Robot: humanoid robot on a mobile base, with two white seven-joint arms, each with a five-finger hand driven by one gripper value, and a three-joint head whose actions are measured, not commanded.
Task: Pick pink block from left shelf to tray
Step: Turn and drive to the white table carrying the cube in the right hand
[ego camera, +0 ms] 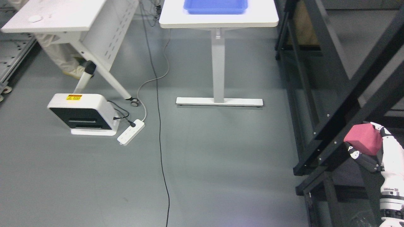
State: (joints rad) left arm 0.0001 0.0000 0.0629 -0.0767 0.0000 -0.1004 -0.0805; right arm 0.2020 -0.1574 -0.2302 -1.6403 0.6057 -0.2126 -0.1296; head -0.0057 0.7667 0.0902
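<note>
While its fingers (359, 155) curl around the pink block (363, 139), the right hand (377, 148) holds it at the lower right, in front of the black shelf frame (344, 104). Well apart, at the top centre, the blue tray (216, 7) sits on a white table (217, 19). A white power strip (130, 132) lies on the grey floor (221, 164).

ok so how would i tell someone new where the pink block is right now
Start at the black metal shelf frame down the right side, then follow it to the lower right corner, where the robot's white right hand comes up from the bottom edge. The pink block is gripped in that hand's fingers, the only pink thing among grey floor, white tables and a blue tray.
</note>
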